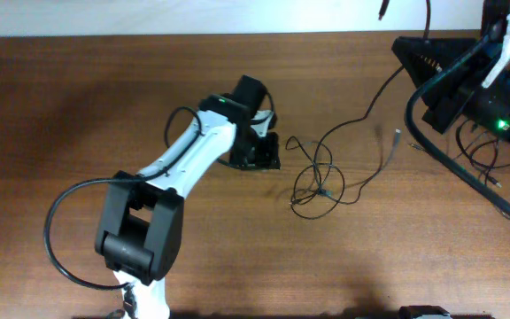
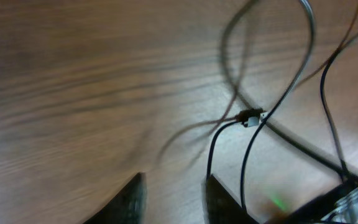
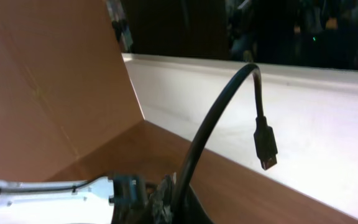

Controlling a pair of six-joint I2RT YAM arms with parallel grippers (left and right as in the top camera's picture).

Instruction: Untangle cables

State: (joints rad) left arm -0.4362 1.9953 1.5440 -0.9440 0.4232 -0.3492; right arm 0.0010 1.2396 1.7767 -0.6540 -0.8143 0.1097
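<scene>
The brown desk [image 1: 78, 97] holds everything. The white left arm [image 1: 184, 159] ends at the left gripper [image 2: 174, 190]. The gripper is a little bit open and has nothing in it. The black right arm [image 1: 454, 84] is well apart from the left gripper, near the desk's edge. The thin black cables [image 1: 317, 182] lie in loose, crossed loops on the desk, just past the left gripper's tips. The right gripper [image 3: 169, 199] holds one cable up. Its plug [image 3: 266, 146] hangs in the air.

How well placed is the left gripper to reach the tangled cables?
Probably yes: the left gripper sits open close to the cables, with only bare table between them.
</scene>
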